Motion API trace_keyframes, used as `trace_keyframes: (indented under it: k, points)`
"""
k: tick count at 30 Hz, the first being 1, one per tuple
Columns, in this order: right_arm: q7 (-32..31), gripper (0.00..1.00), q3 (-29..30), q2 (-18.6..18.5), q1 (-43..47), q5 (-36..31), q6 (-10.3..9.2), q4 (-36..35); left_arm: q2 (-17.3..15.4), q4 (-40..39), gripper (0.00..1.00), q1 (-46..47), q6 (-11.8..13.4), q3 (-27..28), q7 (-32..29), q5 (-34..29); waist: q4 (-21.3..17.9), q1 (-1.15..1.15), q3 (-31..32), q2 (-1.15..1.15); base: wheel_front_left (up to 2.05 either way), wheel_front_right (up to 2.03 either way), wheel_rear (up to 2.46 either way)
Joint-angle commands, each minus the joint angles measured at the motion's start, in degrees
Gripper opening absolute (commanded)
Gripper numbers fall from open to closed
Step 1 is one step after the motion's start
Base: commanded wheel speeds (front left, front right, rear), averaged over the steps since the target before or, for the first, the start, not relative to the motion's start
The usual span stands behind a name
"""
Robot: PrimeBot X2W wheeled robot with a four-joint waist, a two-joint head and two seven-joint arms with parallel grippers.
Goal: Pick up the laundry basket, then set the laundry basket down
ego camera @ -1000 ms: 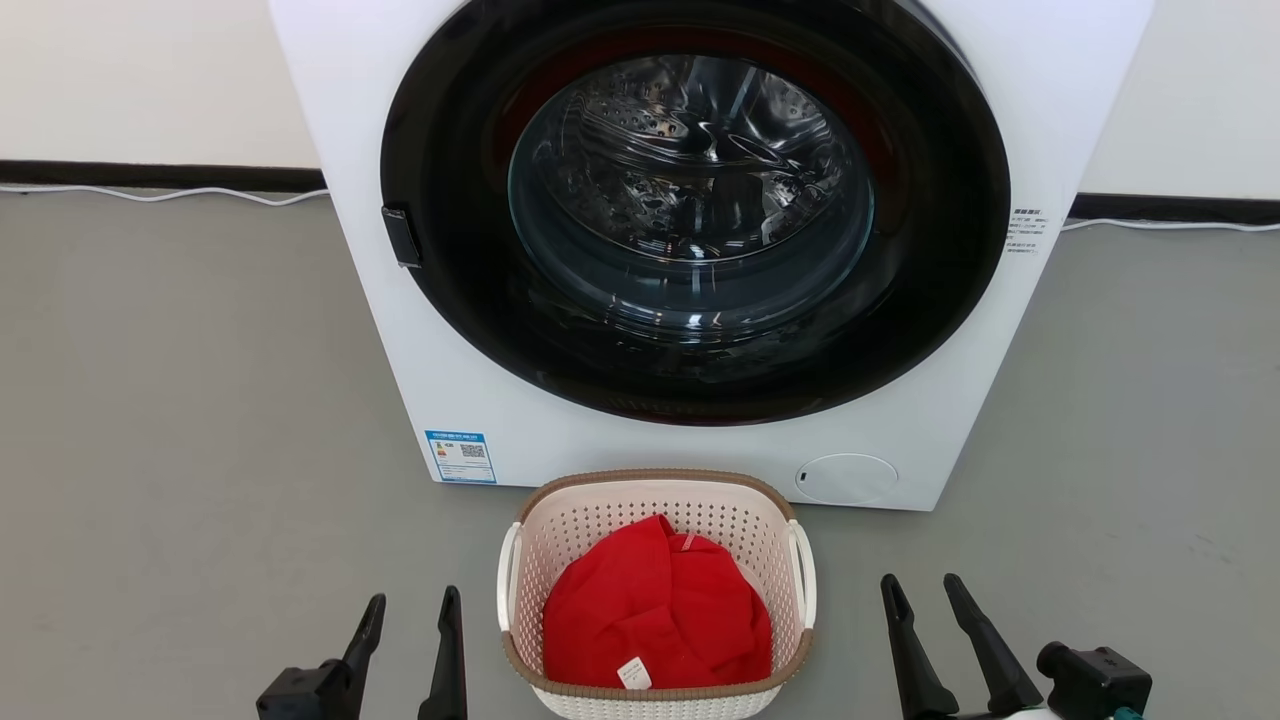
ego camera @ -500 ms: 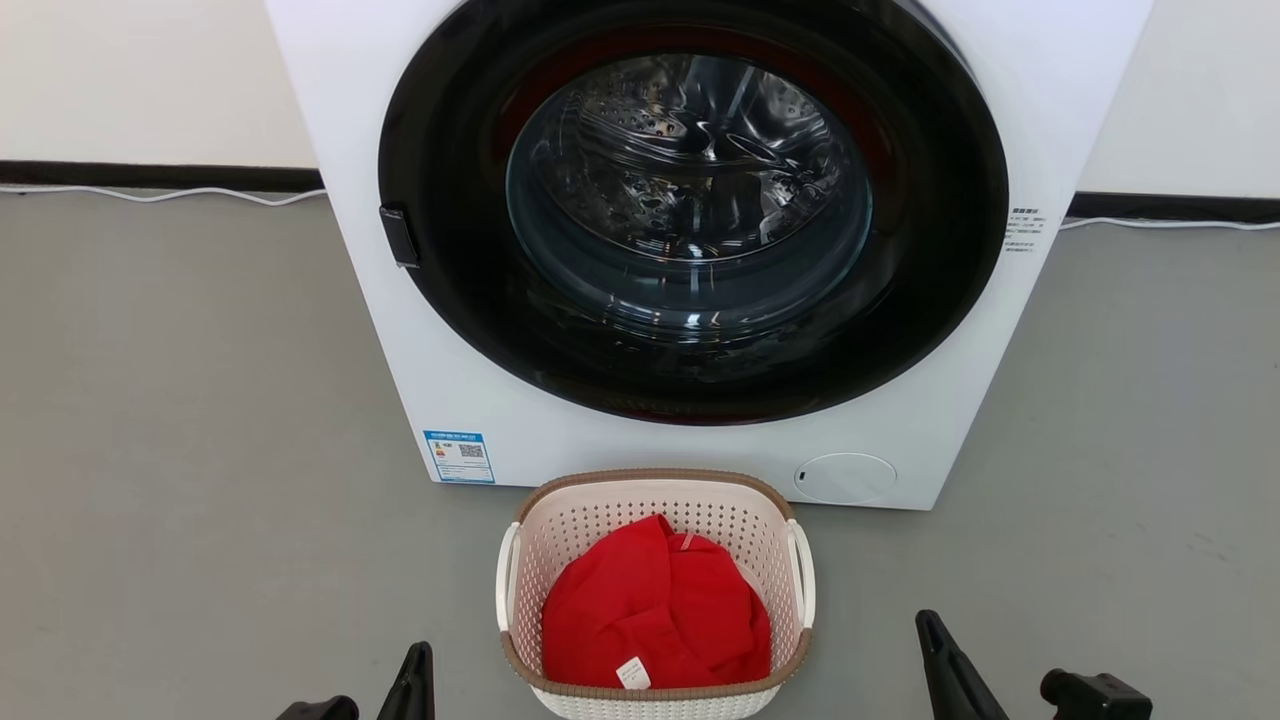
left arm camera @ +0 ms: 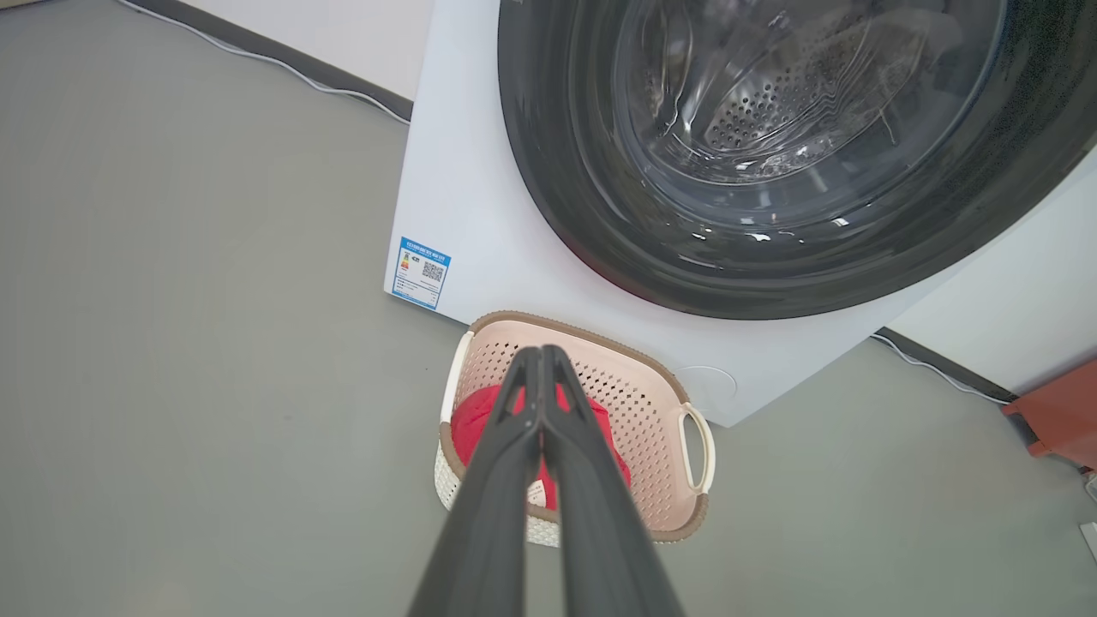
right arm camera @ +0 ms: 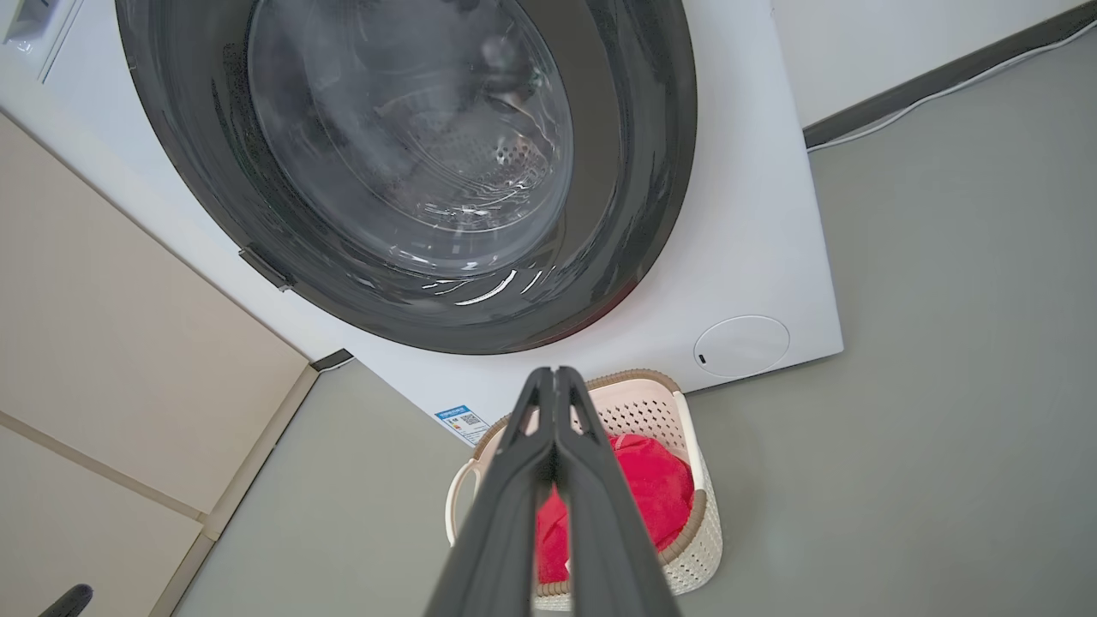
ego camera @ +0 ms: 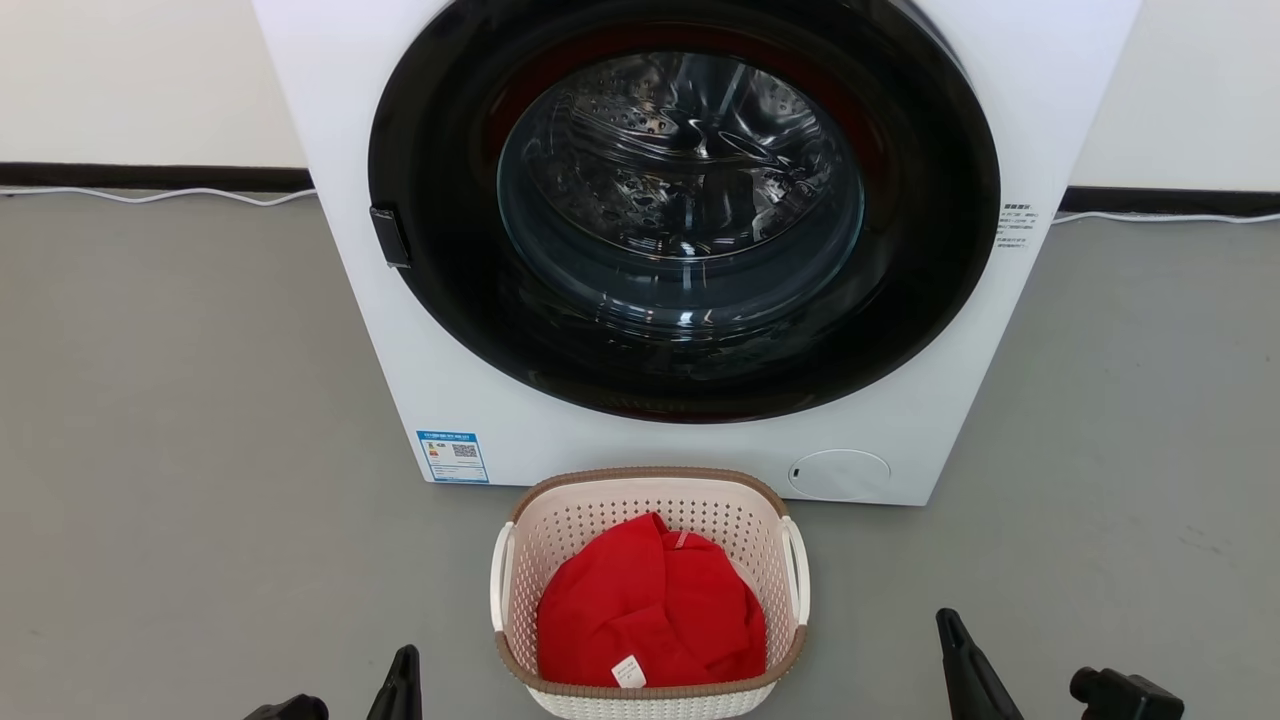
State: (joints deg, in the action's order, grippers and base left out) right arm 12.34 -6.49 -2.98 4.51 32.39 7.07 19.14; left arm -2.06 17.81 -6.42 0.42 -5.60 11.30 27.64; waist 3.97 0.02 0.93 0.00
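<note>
The laundry basket (ego camera: 600, 512) sits upright on the grey floor (ego camera: 180, 450), directly in front of the white washing machine (ego camera: 900, 420) and below its round dark door (ego camera: 430, 150). Whether its far rim touches the machine's front panel is hard to judge from these angles. A crumpled red garment (ego camera: 650, 620) with a small white tag lies inside, filling most of the bottom. The basket's two white side handles (ego camera: 797, 570) are free, with nothing on them. The left gripper (left arm camera: 542, 351) has its two long dark fingers pressed flat together with nothing between them; in its wrist view they point forward and down toward the basket, the tips overlapping its far half while held clear above it. The right gripper (right arm camera: 555, 373) is likewise closed and empty, its fingers aimed at the basket from the other side. In the head view each gripper shows as a dark finger at the bottom edge, one on either side of the basket and apart from it, the right one farther out. A blue label (ego camera: 452, 456) is stuck to the machine's lower left corner, and a thin white cable (ego camera: 150, 195) runs along the wall's dark skirting.
</note>
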Motion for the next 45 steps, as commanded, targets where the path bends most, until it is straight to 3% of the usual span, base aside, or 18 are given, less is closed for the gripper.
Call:
trace_keyframes:
  k: [1, 45]
  points:
    - [-0.7, 0.00, 0.2, -0.5, -2.4, 1.8, 0.07, -1.7, -0.2, -1.7, 0.00, 2.8, -0.5, 0.8, -0.3, 1.6, -0.1, -0.01, 0.0, 0.00, 0.00, 0.00, 0.00]
    - [-7.3, 0.00, 4.5, -1.0, -5.8, 26.8, 0.22, -3.2, -0.5, -2.5, 0.00, 6.9, -3.6, 5.5, -7.6, 27.7, -1.7, -0.02, -0.5, 0.00, 0.00, 0.00, 0.00]
